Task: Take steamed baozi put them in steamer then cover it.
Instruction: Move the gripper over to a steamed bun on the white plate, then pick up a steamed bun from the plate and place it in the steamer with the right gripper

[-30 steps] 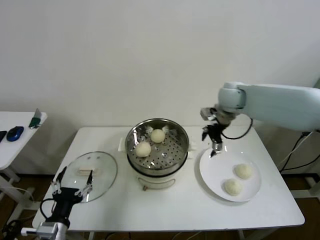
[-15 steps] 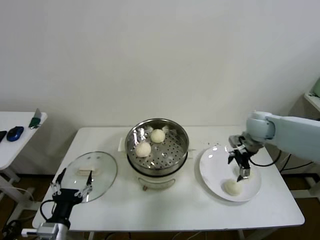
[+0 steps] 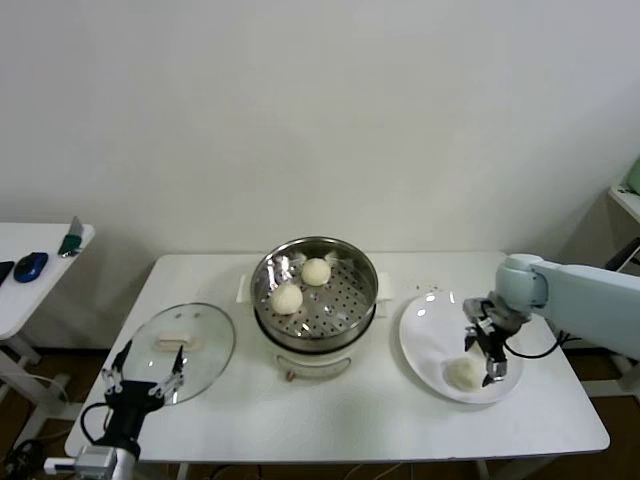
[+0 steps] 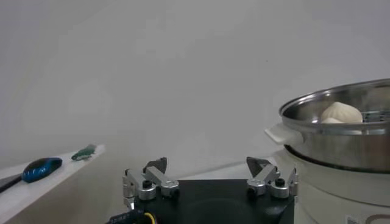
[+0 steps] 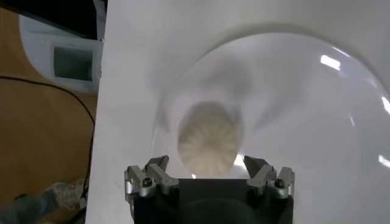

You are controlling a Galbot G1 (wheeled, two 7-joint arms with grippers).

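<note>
The steamer (image 3: 340, 318) stands mid-table with two steamed baozi (image 3: 315, 271) (image 3: 286, 298) in its perforated steel basket. In the left wrist view the steamer (image 4: 341, 140) shows one baozi (image 4: 342, 112) above its rim. On the white plate (image 3: 425, 330) to the right, a baozi (image 3: 462, 372) lies beside my right gripper (image 3: 490, 358), which hangs low over the plate, open. The right wrist view shows a baozi (image 5: 210, 143) just ahead of the open right gripper (image 5: 207, 162), untouched. Whether another baozi lies under the arm is hidden. My left gripper (image 3: 145, 383) (image 4: 210, 167) waits open at the table's front left.
A clear glass lid (image 3: 205, 362) with a white handle (image 3: 178, 343) lies flat left of the steamer, just beyond the left gripper. A side table (image 3: 45, 265) at far left holds a blue mouse (image 3: 30, 265). The plate (image 5: 317, 122) sits near the table's right edge.
My right arm swung from beside the steamer out to the right and down over the plate, ending low beside a baozi. The left arm and both baozi in the steamer stayed still.
</note>
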